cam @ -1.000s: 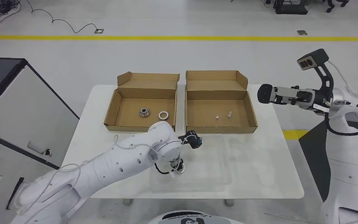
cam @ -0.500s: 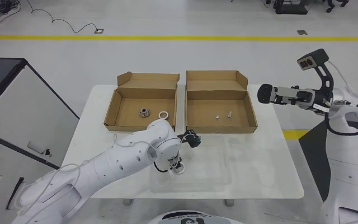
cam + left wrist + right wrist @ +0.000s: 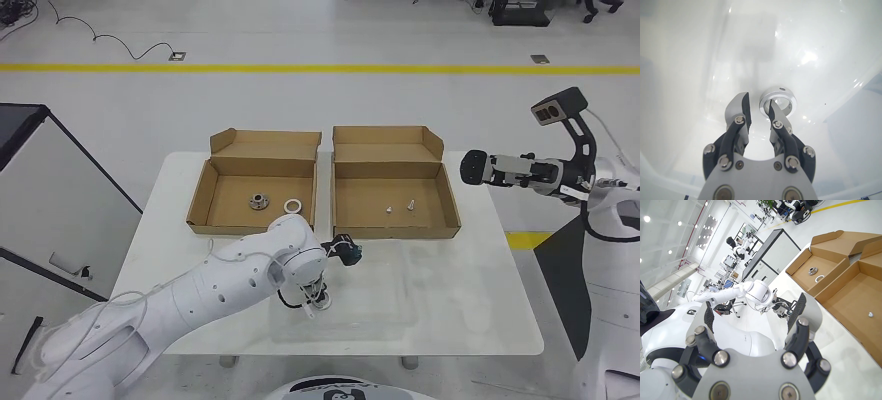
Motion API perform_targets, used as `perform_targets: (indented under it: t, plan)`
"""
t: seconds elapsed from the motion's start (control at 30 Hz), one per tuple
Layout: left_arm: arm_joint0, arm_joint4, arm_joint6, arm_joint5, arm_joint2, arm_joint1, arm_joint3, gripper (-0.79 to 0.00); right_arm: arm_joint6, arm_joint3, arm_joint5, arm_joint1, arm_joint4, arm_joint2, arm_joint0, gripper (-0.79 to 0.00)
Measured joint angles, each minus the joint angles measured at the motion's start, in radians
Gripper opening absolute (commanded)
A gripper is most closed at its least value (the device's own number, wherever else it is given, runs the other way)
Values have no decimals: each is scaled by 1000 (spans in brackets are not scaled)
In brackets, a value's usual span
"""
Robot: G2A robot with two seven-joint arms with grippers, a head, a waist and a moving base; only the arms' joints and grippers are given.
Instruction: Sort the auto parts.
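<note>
Table (image 3: 480, 290): white, fills the middle of the top view.

Left carton (image 3: 225, 200): open brown cardboard, flaps up, upper centre of the frame, just left of the midline. Holds a flanged hub (image 3: 259, 200) and, just beside it toward frame right, a white ring (image 3: 292, 205); the two lie apart, flat on the carton floor.

Right carton (image 3: 360, 200): same make, open, side by side with the left carton, walls touching or nearly so. Holds two small fasteners (image 3: 388, 209), near each other, about midway across the carton, toward its lower wall.

Clear tray (image 3: 380, 290): transparent, shallow, lower centre of the frame, below both cartons.

Metal collar (image 3: 780, 90): silver ring with a small set-screw hole in its side wall; lies flat on the floor of the clear tray, at the tray's left end in the top view.

Left gripper (image 3: 758, 100): points down into the clear tray, lower centre of the top view (image 3: 315, 297). Fingers apart, straddling the collar's wall: one tip down inside the bore, the other outside with a sliver of gap to the rim. Not clamped.

Right gripper (image 3: 755, 301): fingers spread wide, nothing between them. Hangs level off the table's right edge, upper right of the top view (image 3: 473, 166), beside the right carton, well apart from the tray and the collar. Faces across the table toward both cartons.
</note>
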Motion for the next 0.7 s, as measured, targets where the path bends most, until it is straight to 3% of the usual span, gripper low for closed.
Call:
perform_targets:
  t: [0.33,0.7]
  plan:
    - [7,27,0,1,-5,12,-43,-508,0,0,0,0,0,0,0,0]
    - [3,74,0,-142,5,31,-94,-511,0,0,0,0,0,0,0,0]
